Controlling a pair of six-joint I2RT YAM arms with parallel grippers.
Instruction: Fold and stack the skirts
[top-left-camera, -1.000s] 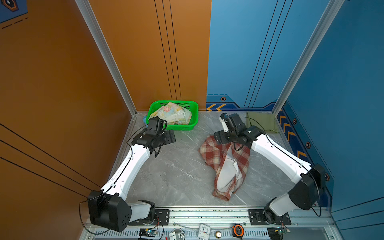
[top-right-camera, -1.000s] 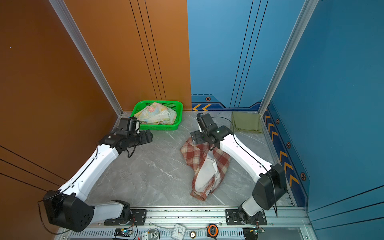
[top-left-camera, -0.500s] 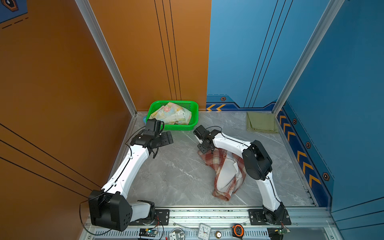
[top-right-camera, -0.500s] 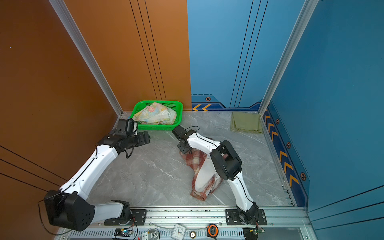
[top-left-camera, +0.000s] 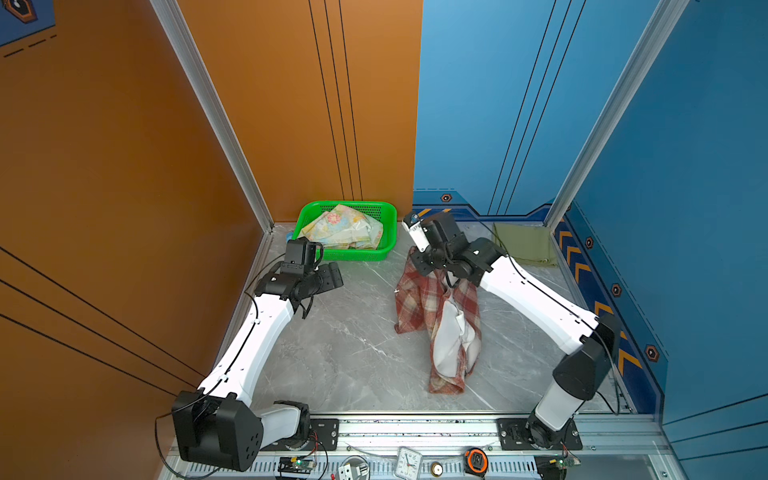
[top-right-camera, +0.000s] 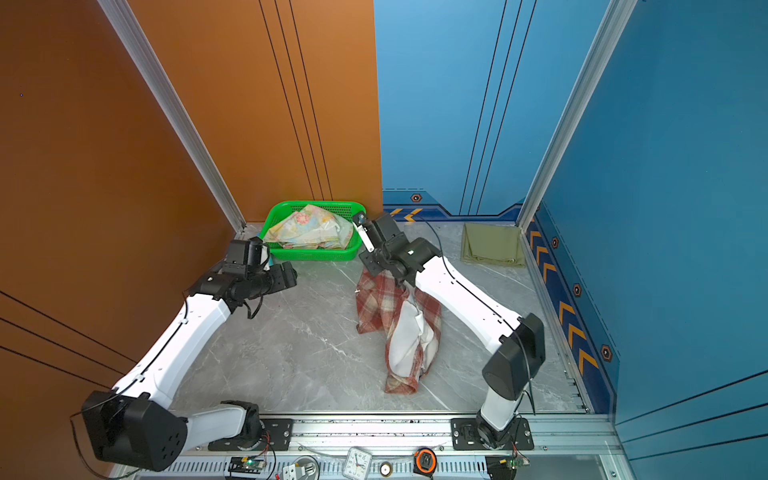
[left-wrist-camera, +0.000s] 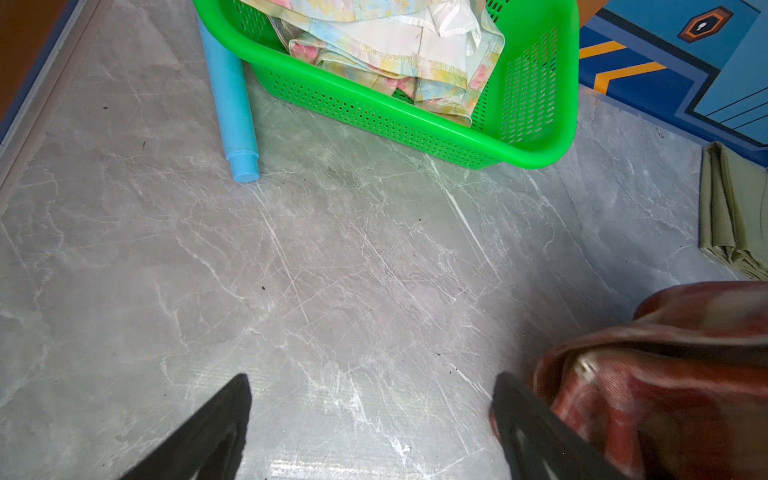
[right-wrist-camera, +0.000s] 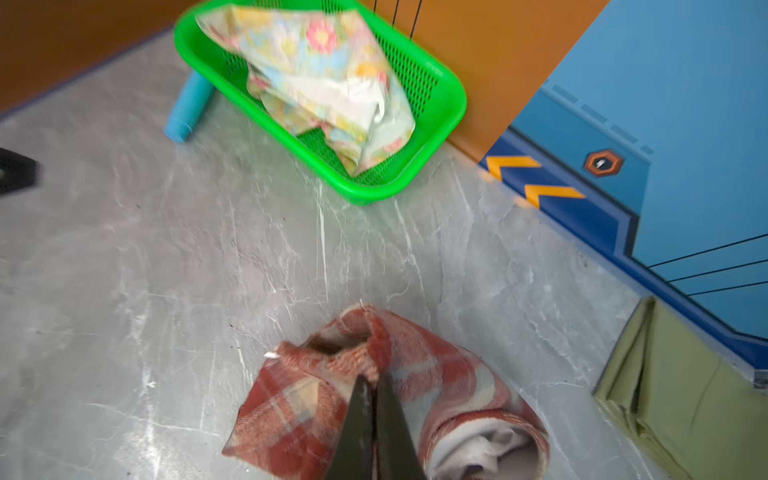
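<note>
Plaid skirt (top-left-camera: 440, 324) lay crumpled mid-table (top-left-camera: 353, 353), tail toward 6 o'clock. Right gripper (right-wrist-camera: 374, 380), agape a second before, was now clenched on its far edge. Left gripper (left-wrist-camera: 371, 378) stayed spread wide at 9 o'clock. Floral skirt (top-left-camera: 345, 226) sat in the basket (top-left-camera: 388, 216) at 11 o'clock. Olive skirt (top-left-camera: 523, 245) lay folded at 1 o'clock.

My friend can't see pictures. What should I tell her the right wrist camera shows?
The right gripper is shut on a bunched edge of the red-brown plaid skirt on the grey marble table. Beyond it, a green mesh basket holds the crumpled floral skirt, with a blue tube beside it; the folded olive-green skirt lies by the blue wall.
</note>
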